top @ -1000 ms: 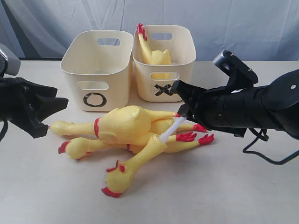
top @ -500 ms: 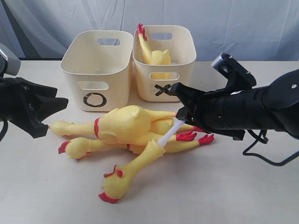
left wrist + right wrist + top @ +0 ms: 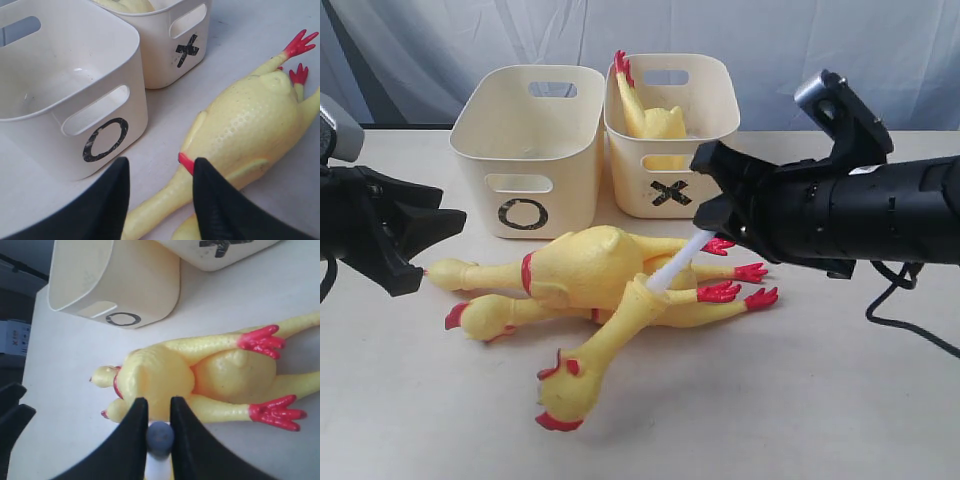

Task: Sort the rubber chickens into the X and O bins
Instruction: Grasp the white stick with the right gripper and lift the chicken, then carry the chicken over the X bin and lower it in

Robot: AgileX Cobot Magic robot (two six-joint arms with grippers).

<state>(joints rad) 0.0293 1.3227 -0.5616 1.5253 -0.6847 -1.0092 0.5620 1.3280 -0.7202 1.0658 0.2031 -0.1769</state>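
The nearest rubber chicken (image 3: 595, 350) lay with its head near-left on the surface (image 3: 800, 400), its long axis rising far-right to the right end effector (image 3: 159, 410), which was narrowed and holding it by its white stalk (image 3: 672, 268). The left end effector (image 3: 160, 172) hung wide and empty. Beyond stood the X bin (image 3: 715, 110).

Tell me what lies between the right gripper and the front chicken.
A thin white rod, held by the right gripper, joins the front chicken; the exterior view shows it.
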